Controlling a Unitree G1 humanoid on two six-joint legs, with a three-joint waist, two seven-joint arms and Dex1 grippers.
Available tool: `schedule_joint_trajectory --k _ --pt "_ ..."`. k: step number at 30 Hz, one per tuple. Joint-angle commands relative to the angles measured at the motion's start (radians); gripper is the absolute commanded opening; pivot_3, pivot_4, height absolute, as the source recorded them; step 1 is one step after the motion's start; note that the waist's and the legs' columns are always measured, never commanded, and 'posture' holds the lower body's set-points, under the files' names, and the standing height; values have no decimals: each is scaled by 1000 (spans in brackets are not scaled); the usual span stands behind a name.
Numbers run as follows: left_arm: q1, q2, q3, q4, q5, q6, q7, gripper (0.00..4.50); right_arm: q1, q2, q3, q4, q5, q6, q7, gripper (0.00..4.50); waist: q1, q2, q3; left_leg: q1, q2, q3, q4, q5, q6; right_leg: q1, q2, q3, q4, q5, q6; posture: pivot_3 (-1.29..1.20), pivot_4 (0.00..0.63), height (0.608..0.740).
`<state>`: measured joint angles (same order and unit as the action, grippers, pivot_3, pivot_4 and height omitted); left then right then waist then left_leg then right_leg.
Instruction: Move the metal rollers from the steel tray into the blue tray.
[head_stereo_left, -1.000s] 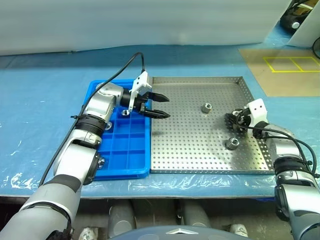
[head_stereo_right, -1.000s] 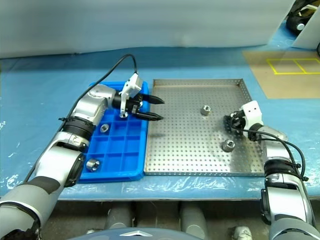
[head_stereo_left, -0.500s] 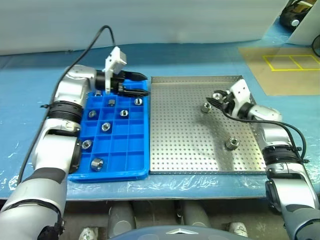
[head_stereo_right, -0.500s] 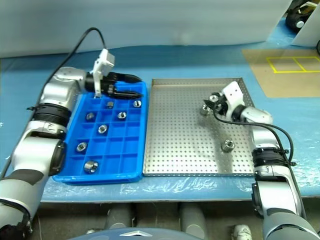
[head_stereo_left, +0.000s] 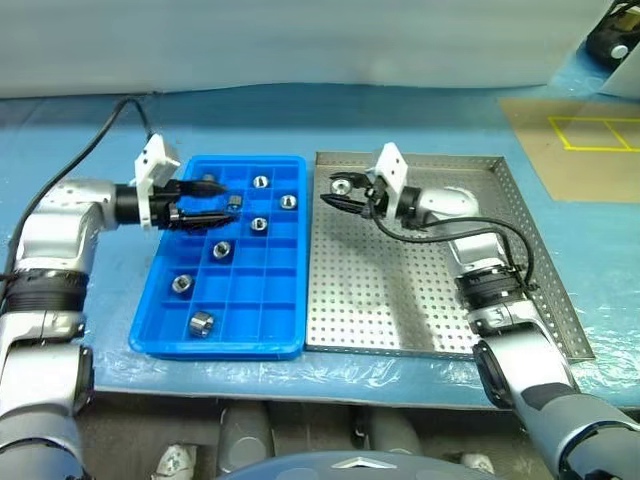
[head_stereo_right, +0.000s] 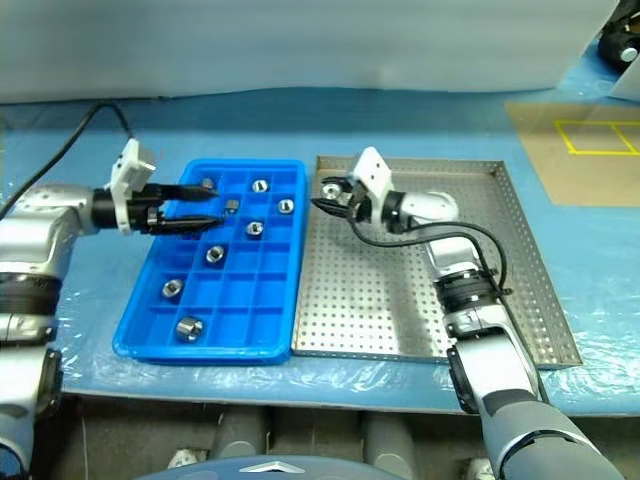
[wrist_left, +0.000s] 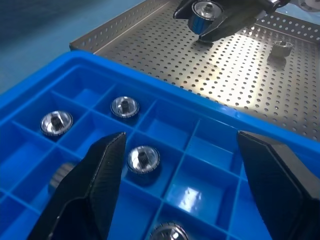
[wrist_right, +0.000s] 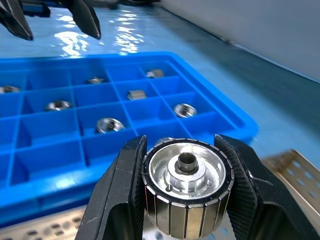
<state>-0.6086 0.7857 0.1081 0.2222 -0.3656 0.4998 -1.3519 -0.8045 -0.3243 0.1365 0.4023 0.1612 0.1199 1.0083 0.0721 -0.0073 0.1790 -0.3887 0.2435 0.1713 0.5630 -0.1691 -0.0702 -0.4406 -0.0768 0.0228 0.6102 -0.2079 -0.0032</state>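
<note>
A metal roller is clamped between the jaws of the right gripper, above the steel tray near its edge beside the blue tray. Eight further rollers are seated in separate compartments of the blue tray. The left gripper is held over that tray with its jaws spread and nothing between them.
</note>
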Motion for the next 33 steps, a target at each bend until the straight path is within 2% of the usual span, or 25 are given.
schedule_joint_trajectory --k 1,5,9,16,22,24,27,33 --pt "109 52 94 -182 -82 88 47 3721 -14 16 33 -63 48 19 92 1682 9 0 0 0 0 0 0 0 0 0 0 0 0 0 0 149 150 740" --pt "209 64 142 -289 -130 144 108 3721 29 17 95 -137 62 76 183 1682 34 0 0 -1 1 -3 -1 1 -2 0 0 -3 0 0 0 176 150 740" --pt "266 66 152 -354 -160 170 148 3721 53 46 144 -131 30 59 180 1682 40 0 0 -1 1 -5 0 2 -4 1 0 -5 1 0 -1 194 150 740" --pt "268 74 148 -389 -200 194 190 3721 11 131 142 89 -15 -29 111 1682 47 0 0 2 1 -8 0 5 -8 1 0 -4 6 -1 -2 196 150 740" --pt "258 84 133 -385 -216 192 197 3721 2 139 130 178 -29 -91 110 1682 49 -1 0 3 1 -9 0 7 -11 1 0 -4 9 -2 -4 185 150 740" --pt "253 86 125 -379 -217 188 196 3721 7 137 124 173 -20 -92 111 2435 49 -1 0 2 1 -9 0 7 -11 0 0 -5 9 -3 -4 178 150 740" --pt "240 87 111 -369 -217 184 191 3721 11 132 122 155 -26 -66 86 3271 49 0 0 3 1 -9 0 7 -11 0 0 -5 9 -3 -4 161 150 740" --pt "137 77 60 -283 -197 146 164 3721 31 98 98 81 -17 -50 62 3271 49 -1 0 3 1 -10 1 7 -12 1 0 -5 11 -3 -4 99 150 740"
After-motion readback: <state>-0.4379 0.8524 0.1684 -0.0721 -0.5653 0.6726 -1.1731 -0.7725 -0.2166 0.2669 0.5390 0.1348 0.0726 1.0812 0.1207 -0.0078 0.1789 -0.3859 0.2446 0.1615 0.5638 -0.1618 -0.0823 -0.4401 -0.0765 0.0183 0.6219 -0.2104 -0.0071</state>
